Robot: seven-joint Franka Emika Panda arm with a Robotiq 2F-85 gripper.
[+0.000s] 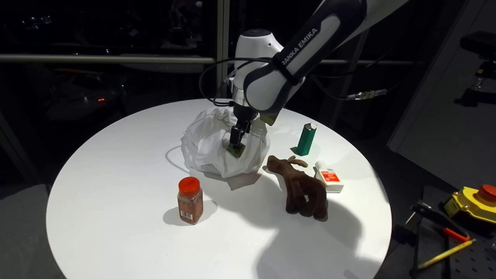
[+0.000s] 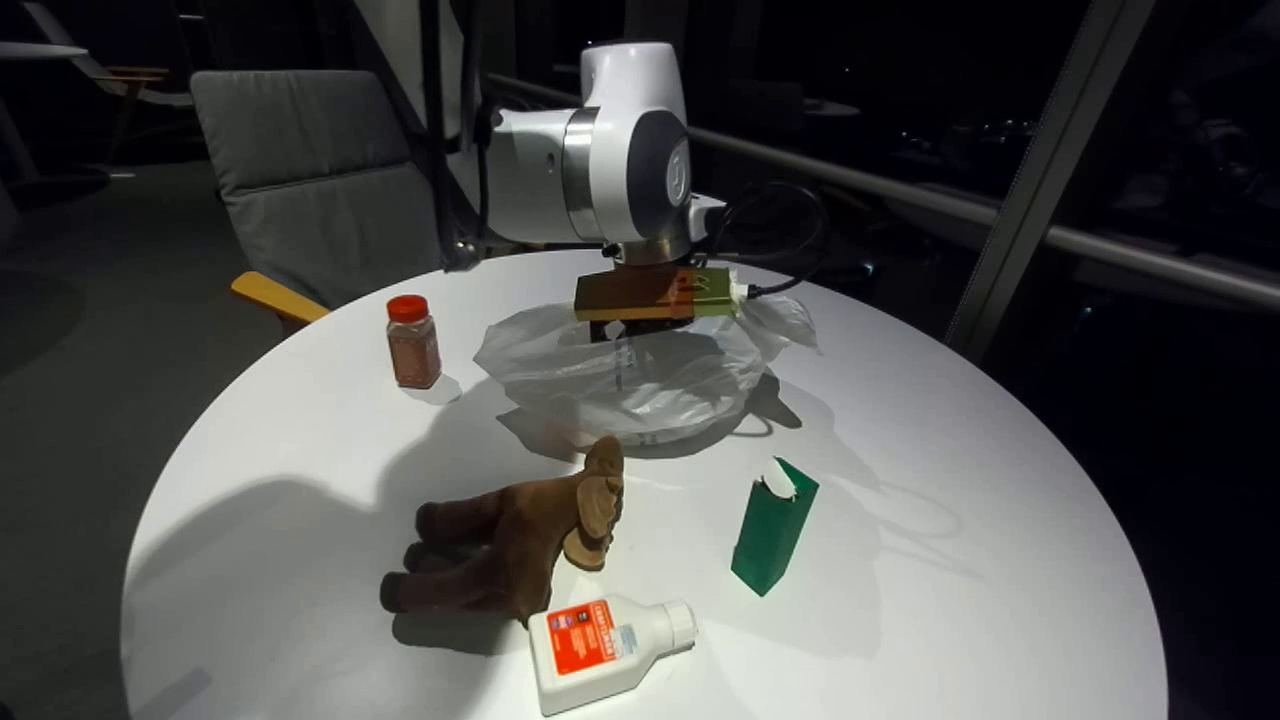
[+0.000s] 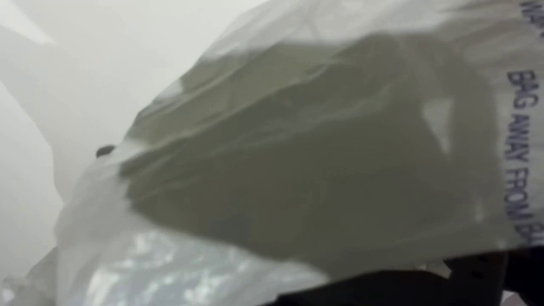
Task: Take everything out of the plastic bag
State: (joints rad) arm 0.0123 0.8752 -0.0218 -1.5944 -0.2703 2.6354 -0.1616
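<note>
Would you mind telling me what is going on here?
A white robot arm has its black gripper down among the folds of a wrinkled, translucent plastic bag. Outside it, on the round white table, stand a green box and a red-lidded square jar; a brown plush toy and a white plastic bottle lie nearby. A dark green object remains inside.

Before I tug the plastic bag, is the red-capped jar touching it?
Apart. In an exterior view, white tabletop shows between the upright red-capped jar and the nearest edge of the plastic bag.
</note>
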